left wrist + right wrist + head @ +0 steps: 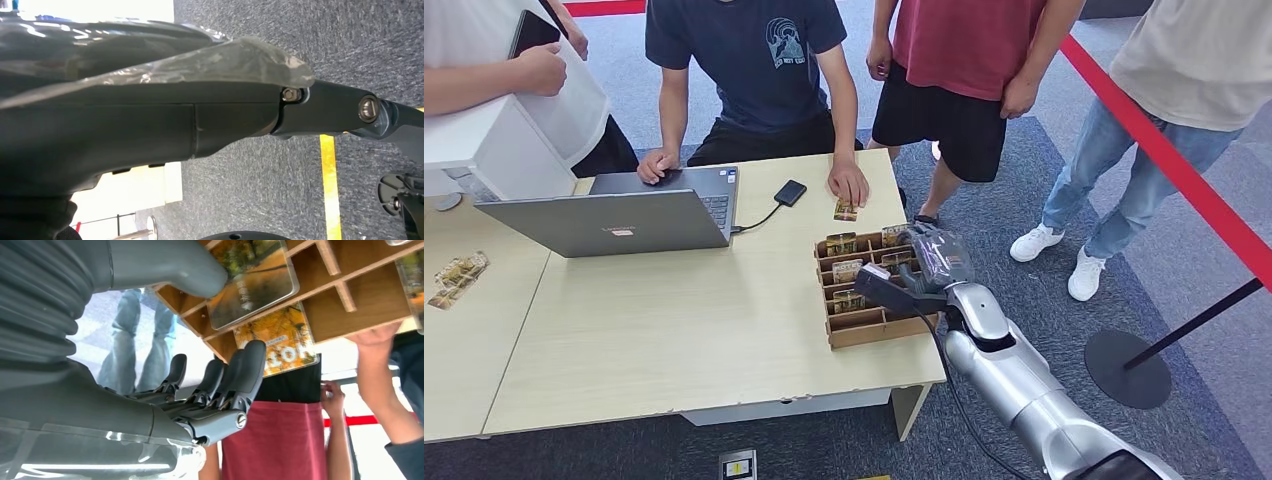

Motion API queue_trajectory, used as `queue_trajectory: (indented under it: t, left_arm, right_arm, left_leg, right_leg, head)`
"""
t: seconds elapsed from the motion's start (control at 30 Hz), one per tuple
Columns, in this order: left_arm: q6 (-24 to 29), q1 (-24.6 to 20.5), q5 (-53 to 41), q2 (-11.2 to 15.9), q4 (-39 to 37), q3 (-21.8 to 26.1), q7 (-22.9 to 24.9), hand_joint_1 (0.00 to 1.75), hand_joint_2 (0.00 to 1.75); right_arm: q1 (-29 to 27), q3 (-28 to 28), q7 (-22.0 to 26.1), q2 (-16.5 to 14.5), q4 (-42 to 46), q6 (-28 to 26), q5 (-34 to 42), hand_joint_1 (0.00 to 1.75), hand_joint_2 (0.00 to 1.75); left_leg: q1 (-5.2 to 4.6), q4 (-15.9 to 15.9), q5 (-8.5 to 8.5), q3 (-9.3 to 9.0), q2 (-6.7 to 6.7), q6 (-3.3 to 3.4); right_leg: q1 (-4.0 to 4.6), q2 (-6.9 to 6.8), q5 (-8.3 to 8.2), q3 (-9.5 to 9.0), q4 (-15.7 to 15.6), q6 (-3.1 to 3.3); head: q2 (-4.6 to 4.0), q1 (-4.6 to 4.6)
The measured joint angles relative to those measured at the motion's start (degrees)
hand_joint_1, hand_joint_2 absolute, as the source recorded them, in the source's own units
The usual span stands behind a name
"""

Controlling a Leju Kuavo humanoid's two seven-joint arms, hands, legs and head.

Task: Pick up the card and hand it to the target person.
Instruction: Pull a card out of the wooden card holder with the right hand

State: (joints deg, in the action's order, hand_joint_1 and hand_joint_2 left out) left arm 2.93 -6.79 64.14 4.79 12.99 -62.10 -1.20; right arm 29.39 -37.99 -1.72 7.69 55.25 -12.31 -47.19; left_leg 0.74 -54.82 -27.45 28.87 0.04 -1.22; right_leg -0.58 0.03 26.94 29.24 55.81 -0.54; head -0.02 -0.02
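Head view: at 9 o'clock on the bench (674,340) stands an open laptop (614,220), and at 3 o'clock the right hand (914,272) hovers over the wooden divided tray (874,327), whose compartments hold several cards (847,270) standing or leaning in their slots. Right wrist view: that hand's fingers (240,375) are loosely curled and apart, the thumb (165,265) close by a card (252,282) in the tray, nothing gripped. One more card (845,210) lies on the bench at 12 o'clock from the tray, under a person's hand (849,185); the left hand (150,125) hangs over carpet, its fingers' state unclear.
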Motion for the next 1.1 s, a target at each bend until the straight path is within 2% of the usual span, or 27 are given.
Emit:
queue_trajectory:
  t: [0.63, 0.97, 1.1]
  left_arm:
    - [0.0, 0.0, -0.2, 0.02, 0.01, 0.0, -0.02, 0.0, 0.0]
    - [0.0, 0.0, -0.28, 0.02, 0.01, 0.0, 0.0, 0.0, 0.0]
    - [0.0, -0.04, -0.34, 0.02, 0.01, -0.02, 0.0, 0.0, 0.0]
  right_arm:
    - [-0.73, 0.0, -1.01, 0.39, 1.41, 1.05, 0.07, 0.72, 1.75]
    - [-0.71, -0.04, 0.13, 0.24, 0.07, 1.08, 1.07, 0.79, 1.75]
    - [-0.14, -0.08, 0.83, 0.03, -1.66, 0.45, 1.5, 0.88, 1.75]
  left_leg:
    - [0.0, 0.0, 0.0, 0.09, 0.0, 0.0]
    - [0.0, 0.01, 0.0, 0.17, 0.0, 0.0]
    - [0.0, 0.0, 0.0, 0.16, 0.01, 0.0]
  right_leg:
    - [0.0, 0.0, 0.0, 0.1, 0.0, 0.0]
    - [0.0, 0.0, 0.0, 0.14, 0.0, 0.0]
    - [0.0, 0.0, 0.0, 0.14, 0.0, 0.01]
  head:
    - [0.0, -0.01]
    - [0.0, -0.01]
    - [0.0, -0.01]
